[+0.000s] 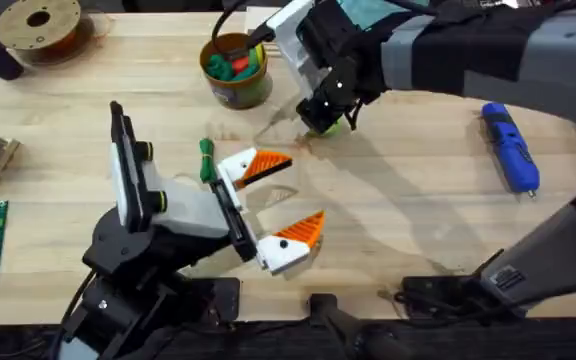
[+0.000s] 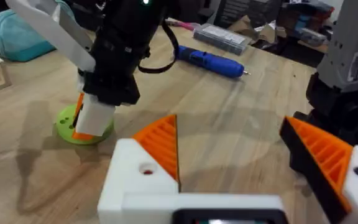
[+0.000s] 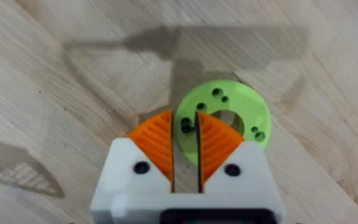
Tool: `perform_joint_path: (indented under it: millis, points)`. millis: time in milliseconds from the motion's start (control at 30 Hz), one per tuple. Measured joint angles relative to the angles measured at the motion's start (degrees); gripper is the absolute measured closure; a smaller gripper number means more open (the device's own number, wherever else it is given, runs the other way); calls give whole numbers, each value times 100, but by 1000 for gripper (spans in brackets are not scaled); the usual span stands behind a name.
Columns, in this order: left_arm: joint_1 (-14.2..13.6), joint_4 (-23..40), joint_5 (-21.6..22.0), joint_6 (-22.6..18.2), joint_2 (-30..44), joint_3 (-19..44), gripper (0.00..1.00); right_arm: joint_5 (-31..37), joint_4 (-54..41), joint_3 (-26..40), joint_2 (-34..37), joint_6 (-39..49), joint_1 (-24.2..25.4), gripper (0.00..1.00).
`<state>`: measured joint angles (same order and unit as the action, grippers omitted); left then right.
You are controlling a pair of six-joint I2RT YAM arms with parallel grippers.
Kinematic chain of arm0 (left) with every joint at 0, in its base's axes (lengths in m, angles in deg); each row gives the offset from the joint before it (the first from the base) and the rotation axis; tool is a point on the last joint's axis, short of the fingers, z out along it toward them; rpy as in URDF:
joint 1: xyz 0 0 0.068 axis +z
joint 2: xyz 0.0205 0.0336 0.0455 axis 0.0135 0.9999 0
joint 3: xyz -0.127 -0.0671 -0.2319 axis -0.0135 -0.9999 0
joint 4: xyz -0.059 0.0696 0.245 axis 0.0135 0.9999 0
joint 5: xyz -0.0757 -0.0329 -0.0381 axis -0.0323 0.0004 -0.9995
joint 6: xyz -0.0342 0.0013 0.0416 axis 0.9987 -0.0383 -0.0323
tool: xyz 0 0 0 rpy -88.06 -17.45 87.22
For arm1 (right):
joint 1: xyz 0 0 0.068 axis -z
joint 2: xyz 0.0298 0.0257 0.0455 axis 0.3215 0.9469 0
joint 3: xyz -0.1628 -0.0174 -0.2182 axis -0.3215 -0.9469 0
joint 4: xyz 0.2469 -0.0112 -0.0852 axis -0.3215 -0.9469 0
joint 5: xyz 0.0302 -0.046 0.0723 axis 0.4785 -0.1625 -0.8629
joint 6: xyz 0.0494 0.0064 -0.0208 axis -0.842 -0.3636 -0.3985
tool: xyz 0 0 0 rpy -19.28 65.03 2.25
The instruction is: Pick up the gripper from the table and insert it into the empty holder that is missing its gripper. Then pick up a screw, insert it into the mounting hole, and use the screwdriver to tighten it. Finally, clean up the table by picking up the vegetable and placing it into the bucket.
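your right gripper is nearly closed over the green disc, maybe pinching a screw, can't tell. left gripper is wide open, empty. screwdriver sits far right, bucket far center.

No text or label can be read.

Overhead looks down and forward across the whole tabletop. Left wrist view skims low toward the far side; right wrist view stares straight down, close — all three catch the green disc.
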<state>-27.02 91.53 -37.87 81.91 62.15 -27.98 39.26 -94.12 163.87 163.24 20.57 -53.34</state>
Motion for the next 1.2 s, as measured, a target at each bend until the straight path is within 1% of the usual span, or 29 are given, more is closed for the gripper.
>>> perform_joint_path:
  millis: [33,67,133,600,767,867,900,1033,1200]
  points:
    - [0,0,0,2,0,0,13,4,-11,24,17,-2,11,901]
    - [0,0,0,2,0,0,14,-22,-14,28,16,-3,9,947]
    - [0,0,0,2,0,0,14,-29,1,35,26,-3,9,988]
    - [0,0,0,2,0,0,14,-53,-23,49,26,-4,11,993]
    - [0,0,0,0,0,0,14,-47,-224,167,26,-3,13,993]
    - [0,0,0,2,0,0,13,-10,-601,362,4,-3,33,994]
    - [0,0,0,0,0,0,13,-31,-1084,599,-131,-4,31,994]
    - [0,0,0,2,0,0,14,-73,-1586,1066,-375,-3,26,994]
    - [0,0,0,1,0,0,14,-77,-2325,1755,-453,-3,15,994]
